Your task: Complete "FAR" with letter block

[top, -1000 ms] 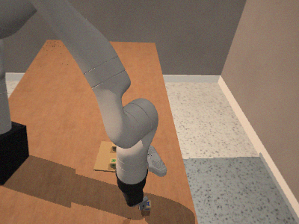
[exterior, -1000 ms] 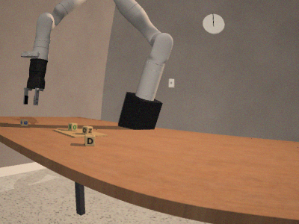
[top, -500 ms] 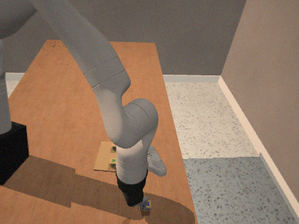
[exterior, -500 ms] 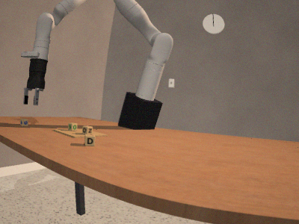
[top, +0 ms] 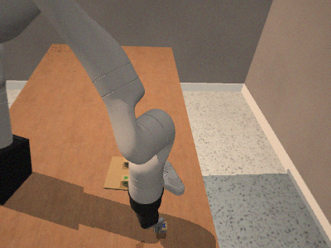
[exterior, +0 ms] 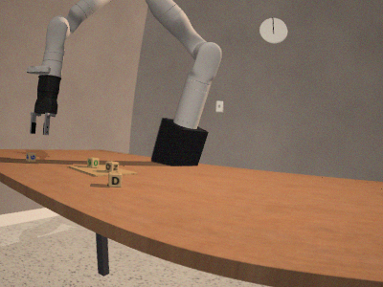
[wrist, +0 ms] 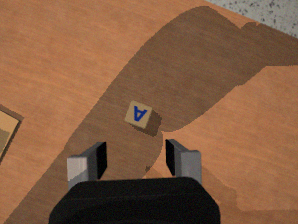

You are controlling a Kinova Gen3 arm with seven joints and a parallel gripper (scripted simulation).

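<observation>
The room has plain grey and tan walls, a speckled floor, and a round wall clock (exterior: 273, 30) above the work area. The surface (exterior: 249, 210) is a smooth, orange-brown wooden top with a curved front edge, carried on a dark leg (exterior: 101, 253).

A thin, flat, tan mat (exterior: 83, 168) lies on the surface in front of the arm's black, box-shaped base (exterior: 179, 142). Two small cube blocks stand on the mat: one with green markings (exterior: 93, 163) and one with dark markings (exterior: 112, 166); their letters are too small to read. A third cube, the D block (exterior: 115, 180), rests on the bare wood just beside the mat's near edge, its D on a side face.

The A block (wrist: 139, 114), a pale wooden cube with a blue letter on its top face, lies well apart from the mat, near the surface's edge and within the arm's shadow. It sits turned at an angle to the gripper.

The gripper (wrist: 134, 159) hangs above the A block, clear of the surface in the exterior view. Its two grey, flat-faced fingers are spread to their full width and have hold of nothing.
</observation>
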